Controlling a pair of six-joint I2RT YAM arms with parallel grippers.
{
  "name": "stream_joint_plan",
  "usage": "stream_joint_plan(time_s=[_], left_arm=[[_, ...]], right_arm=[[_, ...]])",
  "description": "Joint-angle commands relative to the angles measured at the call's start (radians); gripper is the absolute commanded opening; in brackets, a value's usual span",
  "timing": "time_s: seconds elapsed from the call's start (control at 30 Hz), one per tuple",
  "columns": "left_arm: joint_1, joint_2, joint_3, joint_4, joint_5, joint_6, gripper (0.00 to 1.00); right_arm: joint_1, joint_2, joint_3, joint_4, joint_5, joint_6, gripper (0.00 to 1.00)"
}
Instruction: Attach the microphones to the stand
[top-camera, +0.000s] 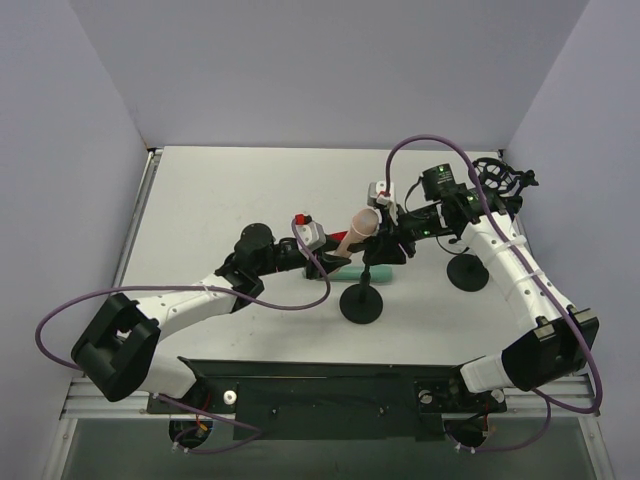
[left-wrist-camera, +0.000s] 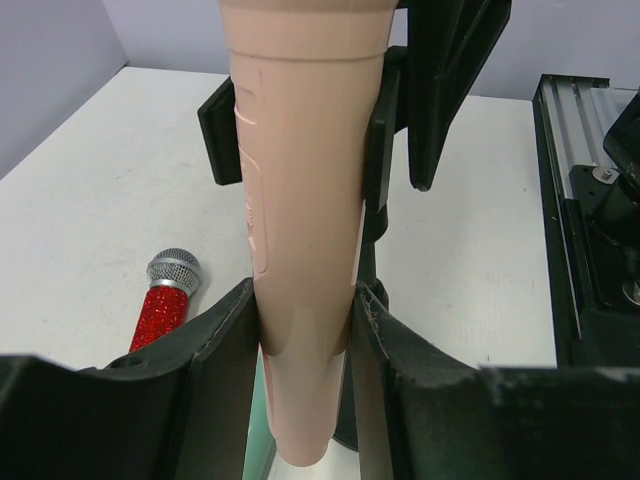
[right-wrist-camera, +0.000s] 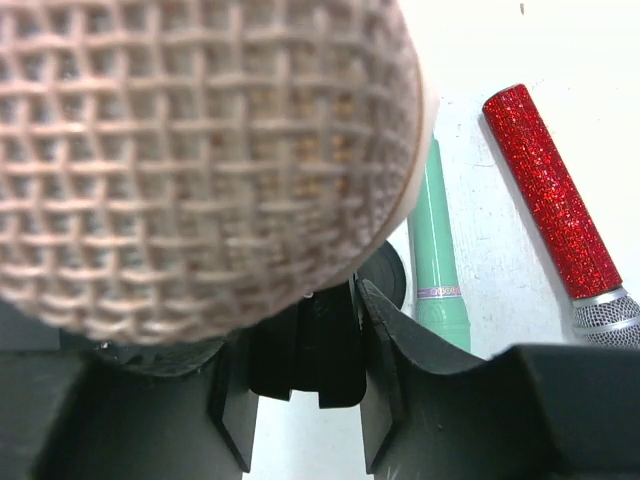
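My left gripper (left-wrist-camera: 305, 300) (top-camera: 335, 245) is shut on the handle of the pale pink microphone (left-wrist-camera: 300, 200) (top-camera: 356, 230). The microphone's handle sits in the black clip (left-wrist-camera: 382, 150) of the stand (top-camera: 361, 303), and its mesh head (right-wrist-camera: 200, 150) fills the right wrist view. From the other side my right gripper (right-wrist-camera: 305, 335) (top-camera: 392, 240) is shut on that clip (right-wrist-camera: 305, 350), a finger against each side. The mint green microphone (right-wrist-camera: 438, 260) (top-camera: 366, 273) lies flat by the stand's round base. Beside it on the table lies the glittery red microphone (right-wrist-camera: 550, 190) (left-wrist-camera: 165, 300).
A second stand with a round black base (top-camera: 467, 272) stands to the right under my right arm. A black mount (top-camera: 500, 180) sits at the back right. Grey walls close the table on three sides.
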Motion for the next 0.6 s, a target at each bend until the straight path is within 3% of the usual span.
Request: stream_joint_plan(time_s=[0.0, 0.3, 0.43, 0.57], left_arm=[[-0.002, -0.022, 0.043, 0.014, 0.054, 0.009, 0.00], [-0.021, 0.028, 0.067, 0.074, 0.061, -0.069, 0.00], [-0.022, 0.045, 0.060, 0.135, 0.051, -0.120, 0.00], [-0.021, 0.048, 0.057, 0.149, 0.041, -0.145, 0.00]], right_arm=[[0.008, -0.023, -0.001, -0.023, -0.034, 0.006, 0.00], [0.017, -0.015, -0.012, -0.008, -0.053, 0.019, 0.00], [0.014, -0.023, -0.030, 0.018, -0.057, 0.047, 0.17], [0.008, -0.032, -0.044, 0.038, -0.066, 0.061, 0.53]])
